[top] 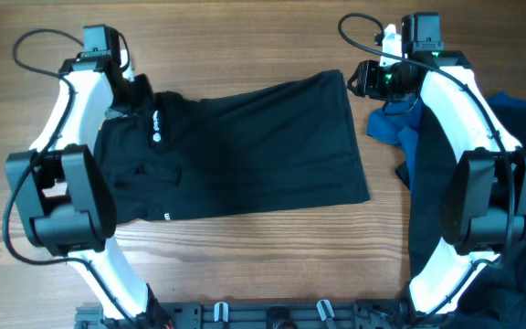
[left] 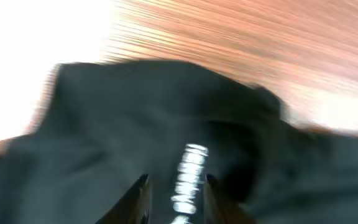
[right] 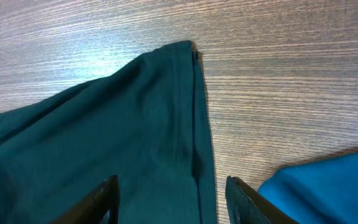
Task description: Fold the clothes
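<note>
The black shirt (top: 245, 146) lies spread flat on the wooden table, collar end to the left and hem to the right. My left gripper (top: 140, 91) hovers over the shirt's far left collar area. In the blurred left wrist view its jaws (left: 176, 182) are partly open with the white neck label (left: 190, 171) between the tips. My right gripper (top: 365, 80) is at the shirt's far right corner. In the right wrist view its jaws (right: 169, 186) are partly open and empty above the shirt's side edge (right: 194, 112).
A crumpled blue garment (top: 391, 128) lies just right of the shirt, also at the lower right of the right wrist view (right: 328, 190). A dark navy garment (top: 523, 119) sits at the table's right edge. Bare wood (top: 245, 274) runs along the front.
</note>
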You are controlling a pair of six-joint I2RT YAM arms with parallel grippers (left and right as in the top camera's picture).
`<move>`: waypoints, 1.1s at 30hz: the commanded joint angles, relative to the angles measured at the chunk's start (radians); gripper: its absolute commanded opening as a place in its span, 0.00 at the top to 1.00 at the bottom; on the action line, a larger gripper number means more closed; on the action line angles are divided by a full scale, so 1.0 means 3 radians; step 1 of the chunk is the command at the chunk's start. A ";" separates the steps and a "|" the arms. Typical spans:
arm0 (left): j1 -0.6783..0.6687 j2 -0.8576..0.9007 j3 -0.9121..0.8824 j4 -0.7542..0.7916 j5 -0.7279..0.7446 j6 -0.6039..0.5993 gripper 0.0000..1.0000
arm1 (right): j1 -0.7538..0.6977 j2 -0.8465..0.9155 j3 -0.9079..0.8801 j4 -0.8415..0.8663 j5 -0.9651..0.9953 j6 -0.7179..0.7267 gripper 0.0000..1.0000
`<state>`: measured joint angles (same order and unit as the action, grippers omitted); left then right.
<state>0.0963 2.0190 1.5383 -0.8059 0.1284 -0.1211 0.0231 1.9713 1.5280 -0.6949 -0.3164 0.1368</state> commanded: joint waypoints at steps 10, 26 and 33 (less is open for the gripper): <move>-0.0220 0.0088 -0.0356 0.0248 0.0566 0.0463 0.47 | 0.0000 0.0022 0.0004 -0.0019 0.0008 0.0015 0.45; -0.0244 -0.0252 -0.0399 -0.0050 0.1849 0.0365 0.96 | 0.0000 0.0020 0.0004 -0.0052 0.0009 0.0013 0.45; -0.0462 -0.0192 -0.0402 -0.0308 0.1312 0.0365 0.66 | 0.0000 0.0020 0.0004 -0.0056 0.0009 0.0013 0.44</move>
<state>-0.0147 1.9675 1.4239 -0.8597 0.6373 -0.0124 0.0231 1.9713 1.5280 -0.7101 -0.3164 0.1368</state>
